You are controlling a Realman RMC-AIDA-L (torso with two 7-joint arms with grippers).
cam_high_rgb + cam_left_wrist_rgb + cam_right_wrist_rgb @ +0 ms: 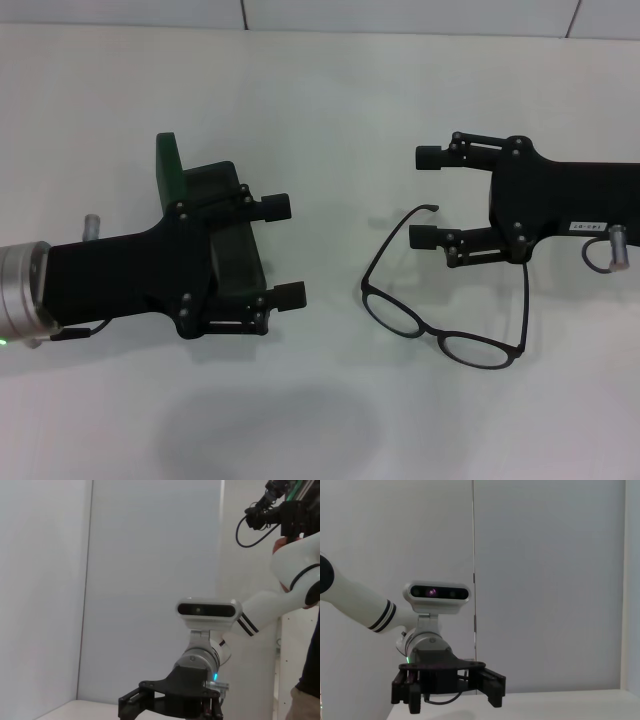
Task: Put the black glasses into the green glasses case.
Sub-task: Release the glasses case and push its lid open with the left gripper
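The black glasses (440, 325) lie unfolded on the white table, lenses toward the front edge and both temple arms pointing back. My right gripper (427, 197) hovers open just behind them, and one temple tip ends between its fingers. The green glasses case (168, 165) sits at the left, open with its lid standing up, and my left arm covers most of it. My left gripper (284, 250) is open over the case's right end, holding nothing. The left wrist view shows the right gripper (170, 702) from across the table. The right wrist view shows the left gripper (447, 685) in the same way.
The white table (330, 110) runs back to a pale wall. A person (310, 695) stands at the edge of the left wrist view, beside a white robot arm with dark cables.
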